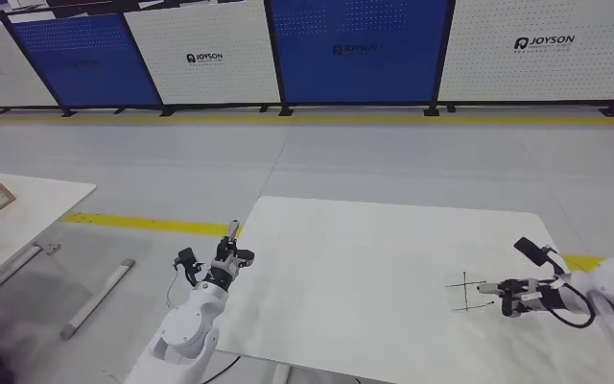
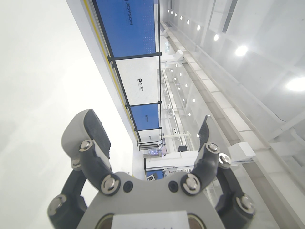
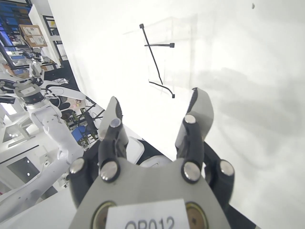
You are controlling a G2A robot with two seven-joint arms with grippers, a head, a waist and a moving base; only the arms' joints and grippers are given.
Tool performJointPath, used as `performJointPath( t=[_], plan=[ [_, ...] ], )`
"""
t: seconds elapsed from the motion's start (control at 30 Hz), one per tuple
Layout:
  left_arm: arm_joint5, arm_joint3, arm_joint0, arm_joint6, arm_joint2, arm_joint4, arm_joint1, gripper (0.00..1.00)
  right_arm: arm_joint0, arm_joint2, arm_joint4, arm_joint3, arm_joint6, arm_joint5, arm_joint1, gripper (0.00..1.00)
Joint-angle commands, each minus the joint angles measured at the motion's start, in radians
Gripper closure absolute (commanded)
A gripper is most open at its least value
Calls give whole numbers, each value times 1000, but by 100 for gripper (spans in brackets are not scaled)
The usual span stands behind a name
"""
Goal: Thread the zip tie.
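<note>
Step in hand: approach, nothing gripped yet
Zip ties [image 3: 152,55] lie loose and crossed on tabletop [image 1: 365,278] near its right edge, just ahead of right pincer [image 3: 156,96], which is spread apart and empty
Left pincer [image 2: 150,125] also spread apart and empty, at tabletop's left edge, well apart from ties
Next move, by judgement: right pincer lowers over one strap and closes near its tail

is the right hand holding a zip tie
No, the right hand is open and empty, and the zip ties lie on the table ahead of it.
</note>
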State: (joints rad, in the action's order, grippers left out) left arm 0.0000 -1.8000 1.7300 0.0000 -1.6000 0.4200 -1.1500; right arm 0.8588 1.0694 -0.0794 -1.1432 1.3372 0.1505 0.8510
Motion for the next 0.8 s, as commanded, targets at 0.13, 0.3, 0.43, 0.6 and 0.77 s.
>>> performJointPath(
  t=[0.13, 0.3, 0.43, 0.6, 0.77],
  plan=[
    [0, 0, 0, 0, 0, 0, 0, 0, -14, -13, -3, 27, 16, 11, 4, 58],
    [0, 0, 0, 0, 0, 0, 0, 0, -32, -33, -16, 48, 22, 24, 10, 63],
    [0, 0, 0, 0, 0, 0, 0, 0, -46, -44, -14, 72, 22, 29, 15, 64],
    [0, 0, 0, 0, 0, 0, 0, 0, -57, -57, -15, 92, 18, 32, 21, 62],
    [0, 0, 0, 0, 0, 0, 0, 0, -63, -65, -17, 103, 20, 29, 24, 69]
  ],
)
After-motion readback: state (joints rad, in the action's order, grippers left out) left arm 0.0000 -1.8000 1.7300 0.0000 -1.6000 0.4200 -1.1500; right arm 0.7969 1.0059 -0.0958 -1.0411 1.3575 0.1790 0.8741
